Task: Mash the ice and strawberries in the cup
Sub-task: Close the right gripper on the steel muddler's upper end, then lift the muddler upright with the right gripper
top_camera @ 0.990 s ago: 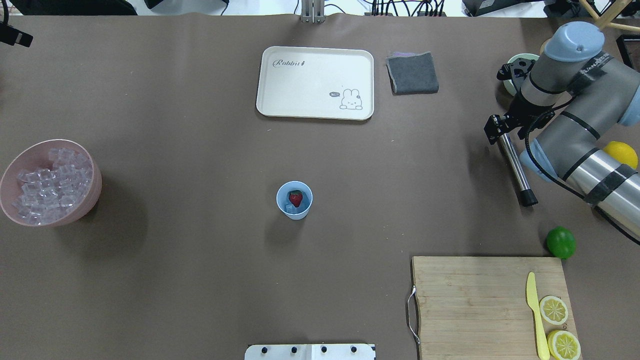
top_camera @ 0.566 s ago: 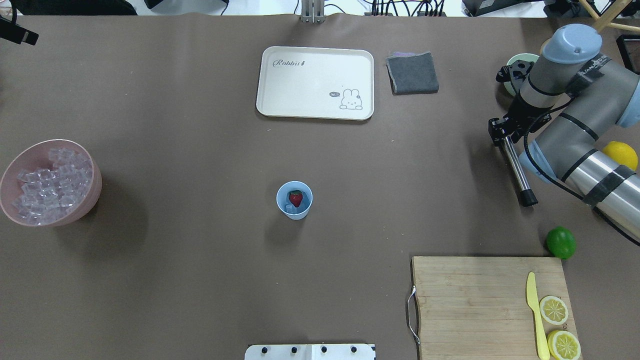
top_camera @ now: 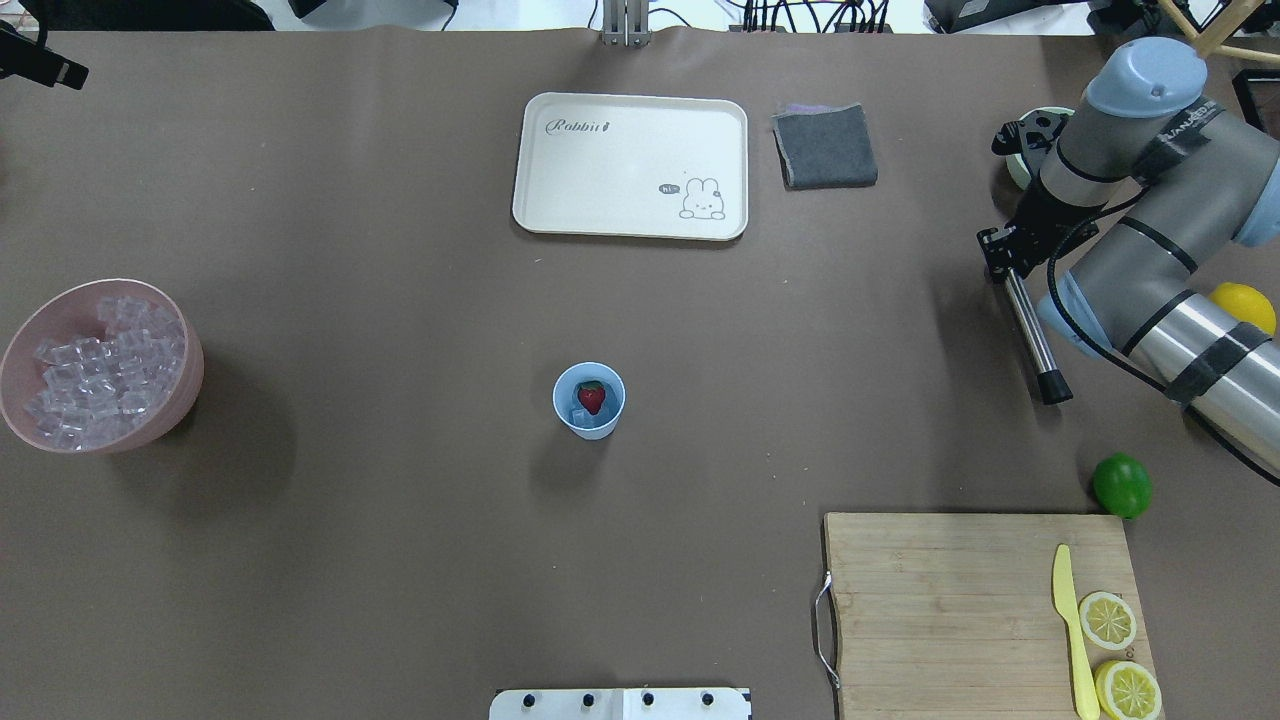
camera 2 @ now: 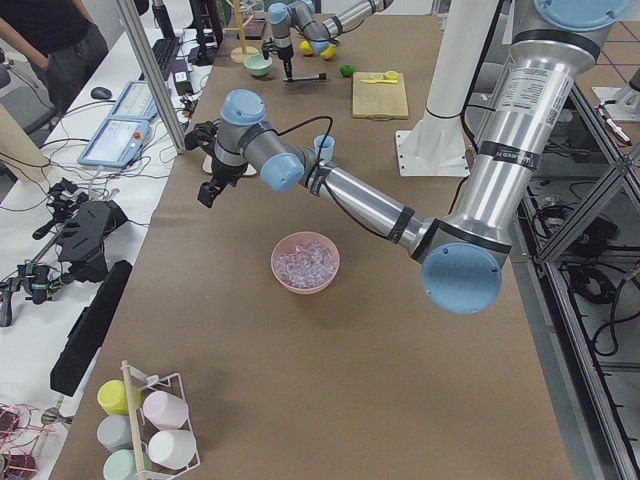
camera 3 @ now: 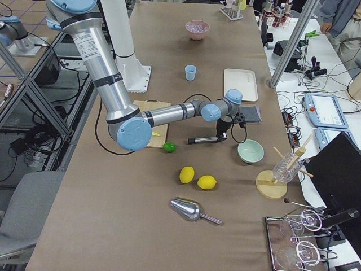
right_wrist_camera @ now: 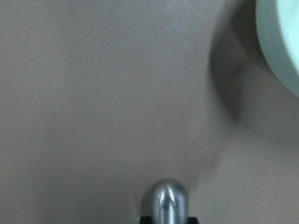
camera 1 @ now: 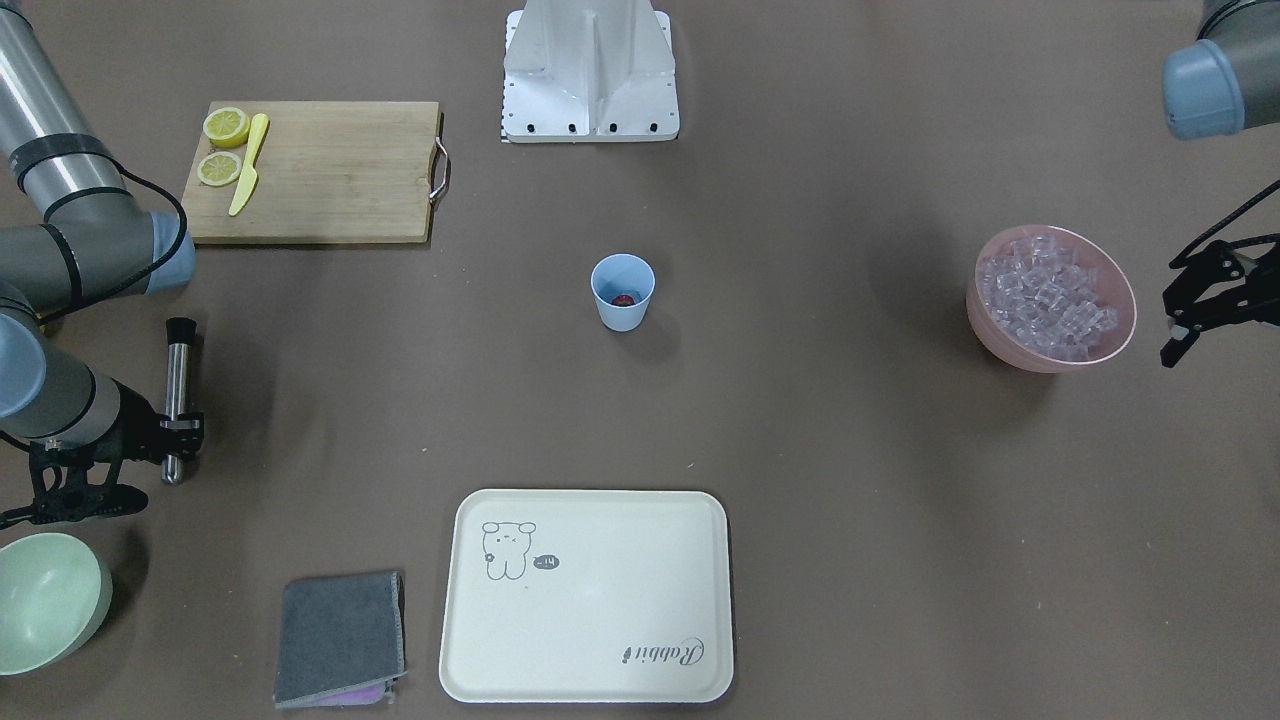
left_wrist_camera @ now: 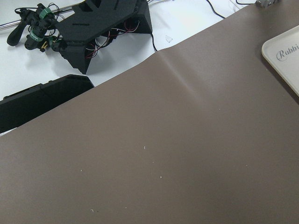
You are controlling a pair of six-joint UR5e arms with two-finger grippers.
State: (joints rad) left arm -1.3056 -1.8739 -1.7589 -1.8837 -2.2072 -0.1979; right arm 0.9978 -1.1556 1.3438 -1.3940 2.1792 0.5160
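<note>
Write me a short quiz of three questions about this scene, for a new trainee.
1. True or false: the strawberry lies inside the cup.
2. What does the right gripper hold? A) a fork B) the metal muddler C) a whisk
3. Which container holds most of the ice?
Key: 1 true; 2 B; 3 the pink bowl.

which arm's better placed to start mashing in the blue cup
Right. The right gripper grips the metal muddler by its end, on the robot's right of the cup. The left gripper holds no tool and hangs out past the pink ice bowl.
</note>
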